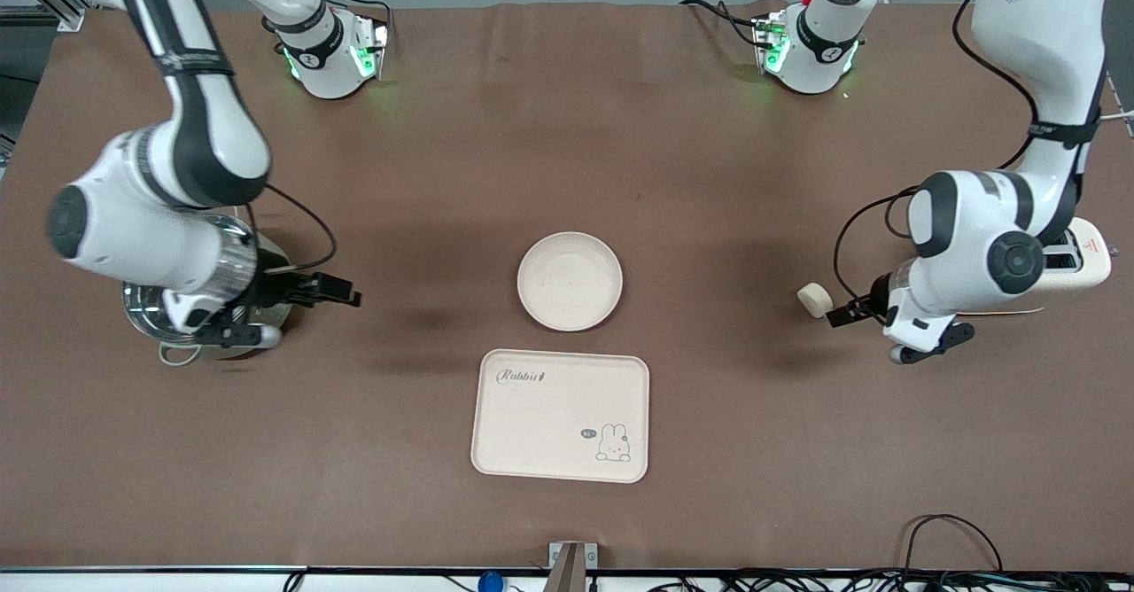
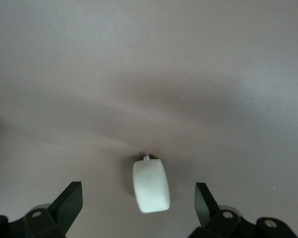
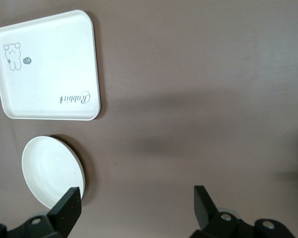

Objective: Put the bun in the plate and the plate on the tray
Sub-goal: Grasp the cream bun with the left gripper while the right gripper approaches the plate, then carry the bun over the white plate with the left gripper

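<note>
**Both grippers spread and empty; bun on bare tabletop, plate and tray apart**

Bun (image 1: pixel 815 299): lies on the brown tabletop (image 1: pixel 567 149) toward the left arm's end, touching neither plate nor tray. In the left wrist view the bun (image 2: pixel 151 185) sits between the two dark fingers, with clear gaps on both sides; no contact visible.

Left gripper (image 1: pixel 864 308): low over the tabletop just beside the bun, jaws spread wide, holding nothing. In the front view the wrist body covers most of the fingers, so only dark tips show. The left wrist view cuts the gripper (image 2: pixel 139 203) off at the frame edge.

Plate (image 1: pixel 570 280): empty, near the middle of the tabletop, farther from the front camera than the tray. In the right wrist view the plate (image 3: pixel 52 171) is partly hidden by one finger.

Tray (image 1: pixel 561 415): flat on the tabletop close to the front edge, just clear of the plate, nothing on it. "Rabbit" script and rabbit drawing legible.

Right gripper (image 1: pixel 297 299): toward the right arm's end, jaws spread, empty; seen in the right wrist view (image 3: pixel 136 206) with the plate and tray to one side.

A shiny metal pot (image 1: pixel 177 322) lies under the right arm, mostly hidden. A white toaster-like appliance (image 1: pixel 1085 260) is largely blocked by the left arm.
</note>
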Robot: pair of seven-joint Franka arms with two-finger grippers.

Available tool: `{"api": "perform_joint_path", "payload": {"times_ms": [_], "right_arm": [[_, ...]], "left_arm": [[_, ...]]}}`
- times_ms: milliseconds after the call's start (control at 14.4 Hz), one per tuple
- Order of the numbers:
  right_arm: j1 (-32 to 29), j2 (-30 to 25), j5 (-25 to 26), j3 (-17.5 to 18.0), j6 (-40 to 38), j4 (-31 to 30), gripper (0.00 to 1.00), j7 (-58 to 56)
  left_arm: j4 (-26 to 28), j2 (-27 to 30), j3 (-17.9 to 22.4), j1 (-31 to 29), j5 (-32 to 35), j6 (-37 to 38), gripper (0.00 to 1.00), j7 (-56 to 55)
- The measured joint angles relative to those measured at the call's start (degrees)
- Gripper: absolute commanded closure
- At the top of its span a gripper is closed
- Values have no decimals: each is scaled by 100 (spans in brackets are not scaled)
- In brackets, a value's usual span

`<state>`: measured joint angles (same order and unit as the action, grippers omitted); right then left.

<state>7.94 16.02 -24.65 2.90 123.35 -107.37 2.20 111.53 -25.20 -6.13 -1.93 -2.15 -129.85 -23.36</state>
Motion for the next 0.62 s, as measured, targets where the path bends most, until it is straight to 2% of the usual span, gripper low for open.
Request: {"api": "perform_joint_path", "payload": {"times_ms": [346,485,554,623], "right_arm": [[681,3,-413,7,1101,-956,0,20],[871,25,-843,8,1418,-1179,0,25],[1007,67,-1034,8,1597,-1242,0,23],[1172,143,-1151,9,1804,-1270,0,41]], "left_arm": [[434,-487,-47,64,0,-1099,0,-129],[574,-526,-50,64,0,-1175,1,-187],[629,-514,-52,63,0,-1175,9,-227],[682,-489,-59,62,0,-1173,25,-252]]}}
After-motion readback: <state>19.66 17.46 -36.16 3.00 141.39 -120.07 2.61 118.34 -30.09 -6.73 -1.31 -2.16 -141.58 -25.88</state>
